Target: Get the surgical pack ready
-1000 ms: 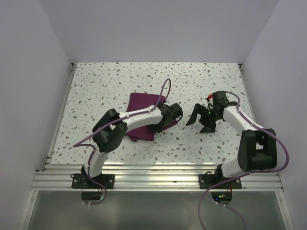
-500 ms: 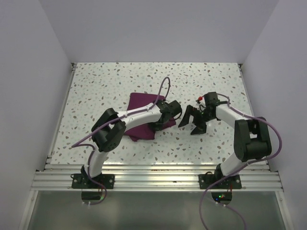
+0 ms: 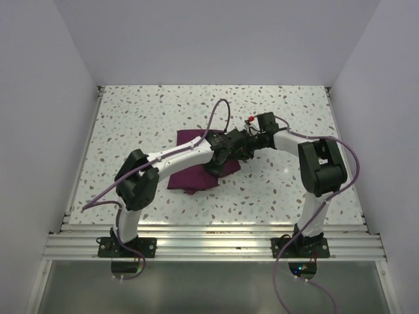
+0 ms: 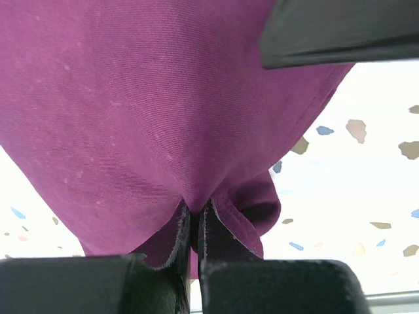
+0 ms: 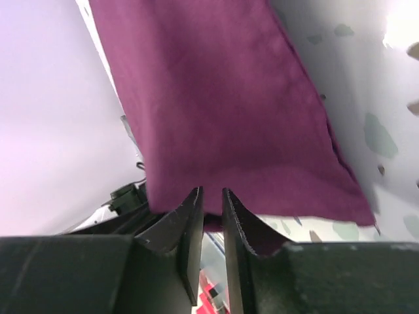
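Speckled table [image 3: 131, 118], left fingers [image 4: 171, 237] clamping surgical pack [image 4: 144, 98], right fingers [image 5: 186, 226] narrowly apart at edge

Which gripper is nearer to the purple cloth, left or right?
Left. The left gripper is shut on a fold of the purple cloth. The right gripper has its tips at the cloth's edge; whether it pinches fabric is unclear.

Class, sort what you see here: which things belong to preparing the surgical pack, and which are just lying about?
Belongs to the job:
- cloth
- left gripper, pinching the cloth
- right gripper, jaws nearly shut on the cloth's edge

Just there:
- table
- cables
- rail
No other loose item shows.
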Action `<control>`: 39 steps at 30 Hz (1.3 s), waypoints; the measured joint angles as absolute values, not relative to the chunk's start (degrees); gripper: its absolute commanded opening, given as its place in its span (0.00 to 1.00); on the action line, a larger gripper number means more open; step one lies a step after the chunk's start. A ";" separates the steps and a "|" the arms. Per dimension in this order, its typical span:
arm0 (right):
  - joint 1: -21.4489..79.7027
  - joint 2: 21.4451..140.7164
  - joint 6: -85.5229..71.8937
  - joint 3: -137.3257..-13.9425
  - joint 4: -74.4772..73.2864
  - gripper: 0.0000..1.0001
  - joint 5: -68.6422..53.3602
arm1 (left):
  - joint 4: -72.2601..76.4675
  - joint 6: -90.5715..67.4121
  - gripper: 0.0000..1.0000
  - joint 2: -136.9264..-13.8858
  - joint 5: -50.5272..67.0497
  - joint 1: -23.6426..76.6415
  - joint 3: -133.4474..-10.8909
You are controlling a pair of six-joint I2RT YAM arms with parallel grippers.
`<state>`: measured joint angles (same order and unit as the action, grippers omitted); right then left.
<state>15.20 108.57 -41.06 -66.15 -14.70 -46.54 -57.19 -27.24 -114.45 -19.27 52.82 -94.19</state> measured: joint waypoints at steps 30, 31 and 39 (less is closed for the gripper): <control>26.24 123.24 -70.70 -63.13 30.13 0.18 -51.59 | -53.87 -24.23 0.00 -109.30 -16.01 51.05 -91.35; 26.17 123.72 -71.75 -62.76 31.99 0.18 -51.59 | -53.58 -24.27 0.00 -108.92 -15.99 51.05 -90.76; 20.80 120.99 -63.68 -62.78 22.26 0.20 -50.22 | -49.58 -24.51 0.00 -104.88 -14.04 50.83 -85.47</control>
